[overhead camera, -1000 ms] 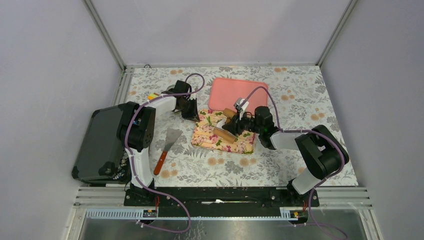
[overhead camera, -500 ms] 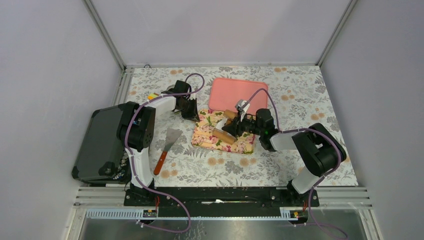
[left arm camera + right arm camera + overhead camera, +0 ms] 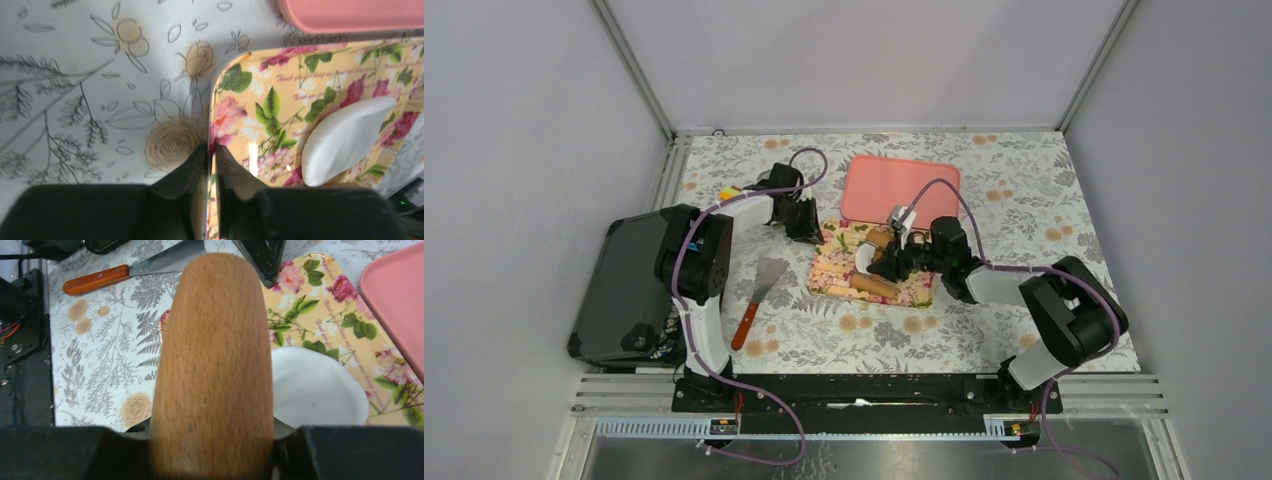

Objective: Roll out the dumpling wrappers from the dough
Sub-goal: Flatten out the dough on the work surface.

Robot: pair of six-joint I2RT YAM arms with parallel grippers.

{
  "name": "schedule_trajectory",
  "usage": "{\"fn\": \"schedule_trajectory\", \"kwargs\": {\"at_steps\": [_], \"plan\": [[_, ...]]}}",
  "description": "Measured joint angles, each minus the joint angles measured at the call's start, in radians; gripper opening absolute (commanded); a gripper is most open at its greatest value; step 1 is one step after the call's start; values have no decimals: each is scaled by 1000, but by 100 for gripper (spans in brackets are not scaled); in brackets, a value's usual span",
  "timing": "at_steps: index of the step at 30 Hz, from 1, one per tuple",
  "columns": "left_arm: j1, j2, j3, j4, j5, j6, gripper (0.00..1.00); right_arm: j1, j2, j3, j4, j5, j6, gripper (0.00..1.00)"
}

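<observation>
The dough (image 3: 312, 390) is a smooth white flattened lump on the floral tray (image 3: 919, 292); it also shows as the dough (image 3: 345, 137) and the dough (image 3: 864, 257). My right gripper (image 3: 212, 442) is shut on the brown wooden rolling pin (image 3: 215, 355), which lies over the dough's near side. In the top view the right gripper (image 3: 892, 260) holds the rolling pin (image 3: 874, 285) across the tray. My left gripper (image 3: 211, 150) is shut on the floral tray's rim (image 3: 222, 80) near its far left corner; the left gripper (image 3: 809, 230) also shows from above. Dumpling wrappers are out of view.
A pink tray (image 3: 899, 188) lies just behind the floral tray. A spatula with an orange handle (image 3: 757, 290) rests on the cloth to the left, and a black case (image 3: 624, 290) stands at the left edge.
My right gripper has shifted slightly nearer and the rolling pin has rolled toward the tray's near edge, uncovering part of the dough. The left gripper stays on the rim.
</observation>
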Motion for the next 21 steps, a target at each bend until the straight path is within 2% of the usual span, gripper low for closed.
{"fn": "schedule_trajectory", "kwargs": {"at_steps": [3,6,7,10,14,21], "plan": [[-3,-11,-10,-3,25,-31,64,0,-55,18,-118,-25,-23,0],[-21,-36,-8,-18,36,-30,88,-6,-113,73,-251,-73,-29,0],[-27,-46,-8,-29,29,-24,92,-13,-132,97,-281,-94,-22,0],[-39,-74,-6,-69,18,14,99,-65,-196,156,-311,-148,31,0],[-36,-77,61,-146,14,110,99,-145,-257,185,-304,-172,97,0],[-43,46,475,-320,31,418,98,-254,-305,181,-269,-178,202,0]]}}
